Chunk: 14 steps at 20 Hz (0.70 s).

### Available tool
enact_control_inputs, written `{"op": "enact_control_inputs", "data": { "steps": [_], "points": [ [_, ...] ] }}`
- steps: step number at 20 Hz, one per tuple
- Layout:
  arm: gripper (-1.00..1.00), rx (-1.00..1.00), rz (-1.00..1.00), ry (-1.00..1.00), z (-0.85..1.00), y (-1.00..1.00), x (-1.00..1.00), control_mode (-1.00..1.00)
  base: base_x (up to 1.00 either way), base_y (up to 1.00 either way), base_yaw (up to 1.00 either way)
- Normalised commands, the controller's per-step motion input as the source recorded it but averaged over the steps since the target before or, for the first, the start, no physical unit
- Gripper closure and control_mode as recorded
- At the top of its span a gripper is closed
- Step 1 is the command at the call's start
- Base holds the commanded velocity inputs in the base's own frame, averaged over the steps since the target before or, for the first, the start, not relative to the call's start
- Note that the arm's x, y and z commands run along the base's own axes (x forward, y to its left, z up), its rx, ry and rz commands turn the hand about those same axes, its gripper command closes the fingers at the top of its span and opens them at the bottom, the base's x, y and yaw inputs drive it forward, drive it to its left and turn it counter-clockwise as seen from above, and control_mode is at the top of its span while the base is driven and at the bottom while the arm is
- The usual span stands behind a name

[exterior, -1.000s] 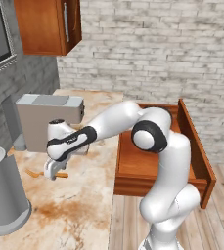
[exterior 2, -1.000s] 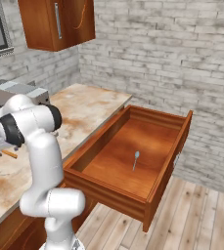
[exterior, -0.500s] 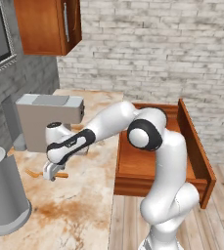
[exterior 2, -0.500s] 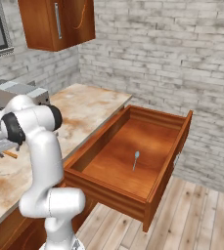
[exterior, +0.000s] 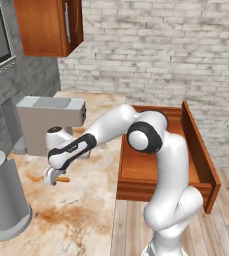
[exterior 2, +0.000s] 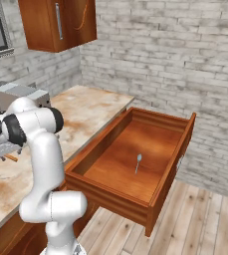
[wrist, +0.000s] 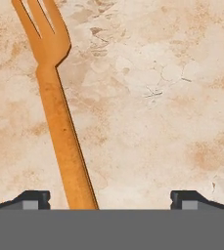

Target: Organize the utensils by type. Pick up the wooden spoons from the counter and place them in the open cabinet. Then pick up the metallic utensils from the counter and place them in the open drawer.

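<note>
A wooden spoon [wrist: 59, 122], orange-brown with a pronged head, lies flat on the marbled counter [wrist: 157, 97]. Its handle runs down between my finger tips, nearer the left one [wrist: 33, 197]. My gripper [wrist: 111, 200] is open and points straight down just above it, holding nothing. From the left base view the gripper [exterior: 51, 176] hovers over the wooden spoon [exterior: 34, 177] on the counter [exterior: 86, 200]. The right base view puts the gripper [exterior 2: 6, 151] at the far left. The drawer [exterior 2: 130, 164] stands open with a thin metallic spoon [exterior 2: 138, 162] inside. The cabinet [exterior: 46, 25] hangs above.
A grey boxy appliance [exterior: 46, 122] stands on the counter just behind the gripper. A tall grey paper towel roll stands close on its left. The open drawer [exterior: 156, 160] juts out to the right of the counter edge, over wooden floor.
The hand has sunk very slightly toward the wooden spoon. The jaws stay wide apart.
</note>
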Motion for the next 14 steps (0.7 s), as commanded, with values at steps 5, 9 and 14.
{"op": "enact_control_inputs", "data": {
  "steps": [5, 9, 14],
  "points": [
    [-1.00, 0.00, 0.00, -0.02, -0.15, 0.09, 0.00, -1.00, 0.00, 0.00, 0.00],
    [1.00, 0.00, 0.00, 0.00, -0.04, 0.01, 0.00, -1.00, 0.00, 0.00, 0.00],
    [1.00, 0.00, 0.00, 0.00, 0.00, 0.00, 0.00, -1.00, 0.00, 0.00, 0.00]
  ]
}}
